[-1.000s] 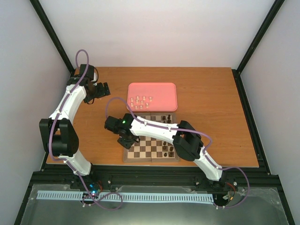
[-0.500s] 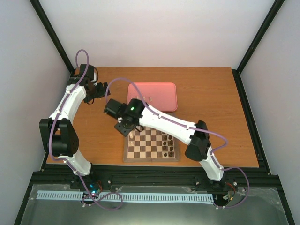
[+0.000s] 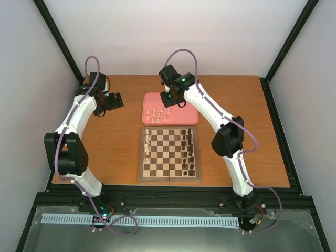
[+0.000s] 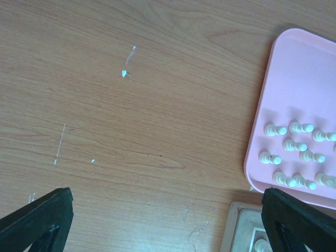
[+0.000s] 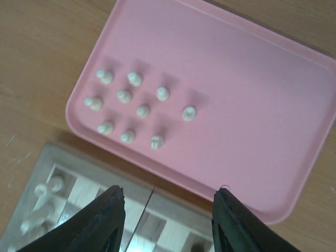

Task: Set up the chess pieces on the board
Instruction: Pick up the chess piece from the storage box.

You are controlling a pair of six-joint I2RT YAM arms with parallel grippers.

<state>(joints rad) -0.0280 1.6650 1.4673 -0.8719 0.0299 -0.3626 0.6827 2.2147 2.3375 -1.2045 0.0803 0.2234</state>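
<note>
Several cream chess pieces (image 3: 157,112) stand on the pink tray (image 3: 184,113) behind the board (image 3: 169,173). A few more cream pieces (image 3: 148,142) stand along the board's left side. My right gripper (image 3: 170,99) hovers over the tray's far part, open and empty. In the right wrist view its gripper (image 5: 168,212) is above the tray's near rim (image 5: 173,170), with the pieces (image 5: 143,110) ahead and the board (image 5: 79,173) below. My left gripper (image 3: 116,100) is open over bare table left of the tray. In the left wrist view its gripper (image 4: 168,226) is empty and the pieces (image 4: 294,157) lie at right.
Dark brown pieces (image 3: 189,152) stand along the board's right side. The orange-brown table (image 3: 247,135) ends at black frame posts and white walls. The tray (image 4: 304,89) and a board corner (image 4: 239,233) sit at the right edge of the left wrist view.
My right arm has swung from low over the board's left side up and back to above the pink tray. The left arm has not moved.
</note>
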